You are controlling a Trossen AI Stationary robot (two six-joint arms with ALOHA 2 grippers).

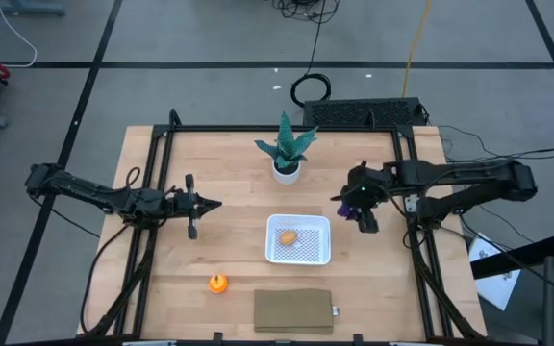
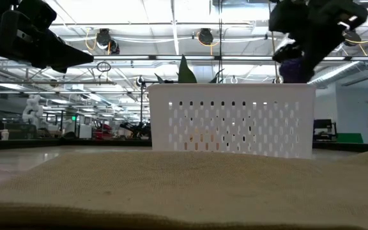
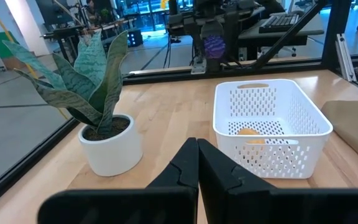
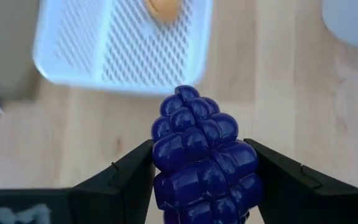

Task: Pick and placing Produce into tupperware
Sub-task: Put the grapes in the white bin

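Purple grapes (image 4: 205,160), knobbly and dark, fill the right wrist view, clamped between the two fingers of the right end effector (image 1: 361,204). That end effector hangs above the surface (image 1: 229,173) toward its right edge, just beside the white tupperware (image 1: 321,227) but not over it. Inside the tupperware lies the tan oval piece (image 1: 288,236). Beyond its far rim stands a green potted plant (image 1: 286,151), near the surface's far edge. An olive-brown pad (image 1: 292,310) lies against the near edge, and the orange round fruit (image 1: 218,283) sits just beside the pad, toward the left edge. Over the left half, the left end effector (image 1: 200,205) hovers with its fingers pressed together, holding nothing.
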